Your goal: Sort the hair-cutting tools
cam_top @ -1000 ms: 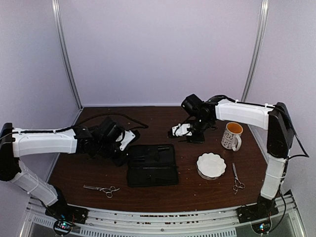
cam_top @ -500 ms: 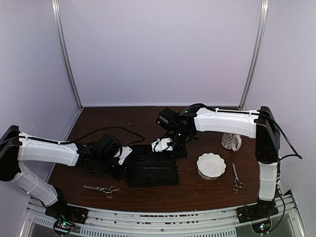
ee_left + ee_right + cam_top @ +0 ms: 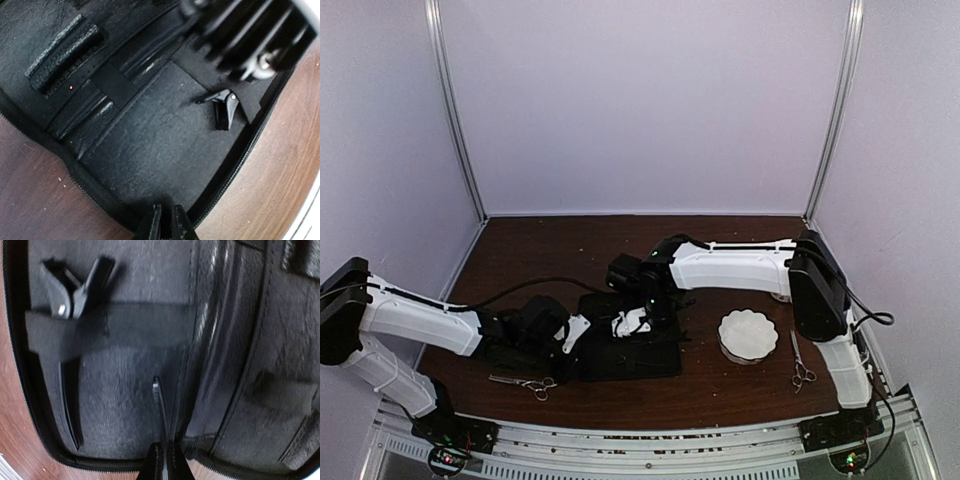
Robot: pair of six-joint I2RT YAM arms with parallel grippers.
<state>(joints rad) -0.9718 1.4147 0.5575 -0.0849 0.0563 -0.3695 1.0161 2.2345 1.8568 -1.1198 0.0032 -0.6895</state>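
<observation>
**Seat the second clip under the strap while the case is pinned**

The right claw is fully closed. A thin black sliver sticks out from between its tips, most likely the held clip seen edge-on. It hangs over the open case, just beside the centre fold. The stored clip is already tucked under the strap, near the zip edge. The left claw is closed to a narrow slit right on the case rim and seems to pinch it, though the grip itself is hard to confirm.

The job now looks like threading the held clip under that same strap. It should go in low and nearly flat, so the tip slips beneath the band instead of pushing it along. Aim for the free stretch of strap, clear of the stored clip. The soft fabric may bunch or slide, so the pinch on the rim should hold firm throughout. The right claw should let go only once the band covers the clip, because so slim a piece can twist between the tips.

The left scissors and right scissors lie on the bench outside the case. The right scissors are beside the bowl.
</observation>
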